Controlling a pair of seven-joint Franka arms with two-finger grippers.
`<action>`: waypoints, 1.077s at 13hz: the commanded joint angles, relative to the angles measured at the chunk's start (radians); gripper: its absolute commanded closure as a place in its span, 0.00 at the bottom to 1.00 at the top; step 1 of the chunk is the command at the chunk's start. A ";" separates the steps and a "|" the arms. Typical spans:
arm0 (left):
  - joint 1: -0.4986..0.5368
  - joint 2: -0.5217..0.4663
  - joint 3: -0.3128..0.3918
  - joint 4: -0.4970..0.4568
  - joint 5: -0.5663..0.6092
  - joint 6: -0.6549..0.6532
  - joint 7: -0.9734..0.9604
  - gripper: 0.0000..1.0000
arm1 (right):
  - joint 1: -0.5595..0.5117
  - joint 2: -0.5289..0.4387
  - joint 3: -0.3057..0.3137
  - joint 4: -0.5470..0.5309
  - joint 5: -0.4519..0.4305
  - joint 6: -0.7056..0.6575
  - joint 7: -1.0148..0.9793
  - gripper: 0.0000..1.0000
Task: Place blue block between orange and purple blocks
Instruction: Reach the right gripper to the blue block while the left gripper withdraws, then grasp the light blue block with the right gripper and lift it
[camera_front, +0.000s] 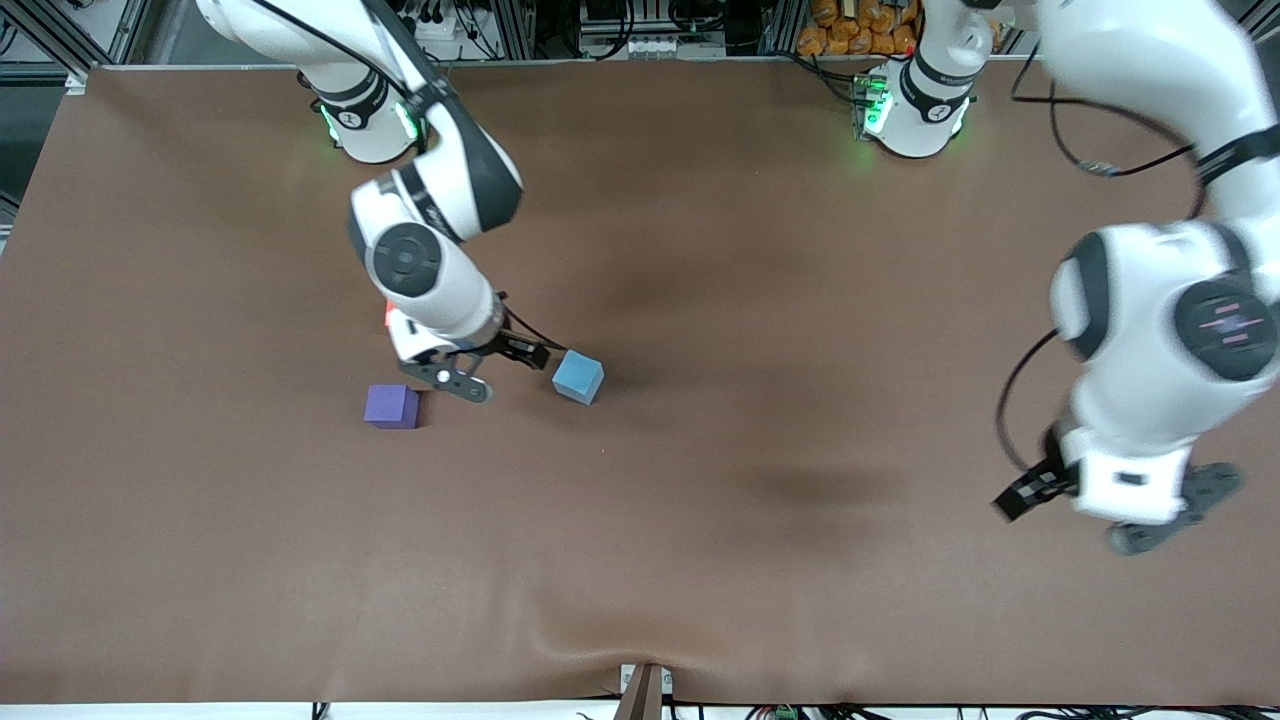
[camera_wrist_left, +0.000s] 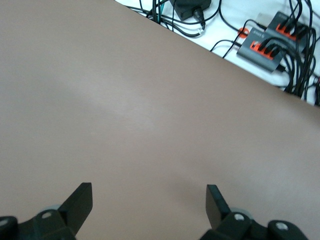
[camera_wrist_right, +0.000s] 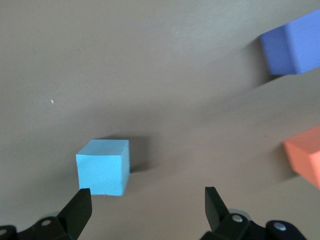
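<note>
The blue block (camera_front: 578, 377) sits on the brown table, apart from the other two cubes, toward the left arm's end of them. The purple block (camera_front: 391, 406) sits nearer the front camera than the orange block (camera_front: 388, 316), which is mostly hidden under the right arm's wrist. My right gripper (camera_front: 462, 375) is open and empty, well above the table between the purple and blue blocks. In the right wrist view the blue block (camera_wrist_right: 103, 166) lies just past one fingertip of the right gripper (camera_wrist_right: 147, 200), not between the jaws, with the purple block (camera_wrist_right: 292, 47) and orange block (camera_wrist_right: 306, 159) off to the side. My left gripper (camera_front: 1180, 510) is open and moving.
The left gripper (camera_wrist_left: 149, 197) hangs over bare brown table at the left arm's end. Cables and power boxes (camera_wrist_left: 270, 42) lie off the table's edge there. The table cloth has a wrinkle (camera_front: 640, 650) at the edge nearest the front camera.
</note>
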 joint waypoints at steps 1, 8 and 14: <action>0.037 -0.106 -0.009 -0.054 -0.011 -0.124 0.216 0.00 | 0.041 0.079 -0.008 0.016 -0.030 0.089 0.027 0.00; 0.033 -0.473 -0.009 -0.412 0.093 -0.145 0.316 0.00 | 0.090 0.201 -0.005 0.054 -0.049 0.244 0.191 0.00; 0.034 -0.567 -0.202 -0.469 0.215 -0.152 0.301 0.00 | 0.109 0.233 -0.004 0.057 -0.046 0.252 0.198 0.96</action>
